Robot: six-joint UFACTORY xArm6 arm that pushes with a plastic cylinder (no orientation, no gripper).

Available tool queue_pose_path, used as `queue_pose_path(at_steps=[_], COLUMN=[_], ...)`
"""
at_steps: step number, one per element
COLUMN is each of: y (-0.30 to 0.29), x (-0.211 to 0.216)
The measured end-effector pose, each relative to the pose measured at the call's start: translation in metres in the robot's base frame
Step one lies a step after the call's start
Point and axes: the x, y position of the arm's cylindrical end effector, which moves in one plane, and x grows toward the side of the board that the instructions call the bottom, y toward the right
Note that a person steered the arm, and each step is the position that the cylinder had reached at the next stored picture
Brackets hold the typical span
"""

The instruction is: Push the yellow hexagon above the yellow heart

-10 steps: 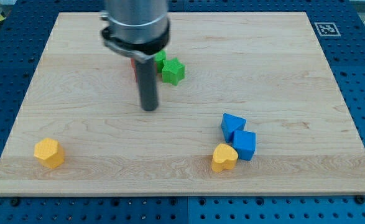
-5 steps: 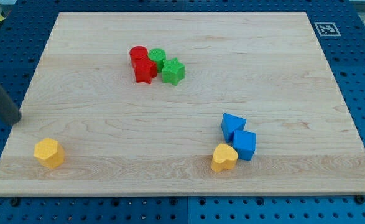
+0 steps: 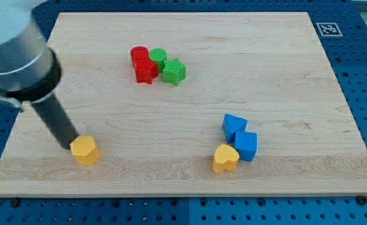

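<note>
Yellow hexagon [image 3: 84,150] shifted rightward, against my tip [image 3: 70,145].

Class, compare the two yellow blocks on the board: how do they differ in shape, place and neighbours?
The yellow hexagon has flat angled sides; the yellow heart has rounded lobes. The hexagon lies at the view's lower left, the heart at the lower middle-right. My tip is against the hexagon's left side; the heart sits against a blue block, away from the tip. Both are yellow and similar in size.
</note>
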Motion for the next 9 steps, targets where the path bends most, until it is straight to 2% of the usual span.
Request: queue_pose_path(at_steps=[2, 3, 6, 9], y=[-0.021, 0.009, 0.116, 0.133], x=[0.038, 0.037, -0.004, 0.02])
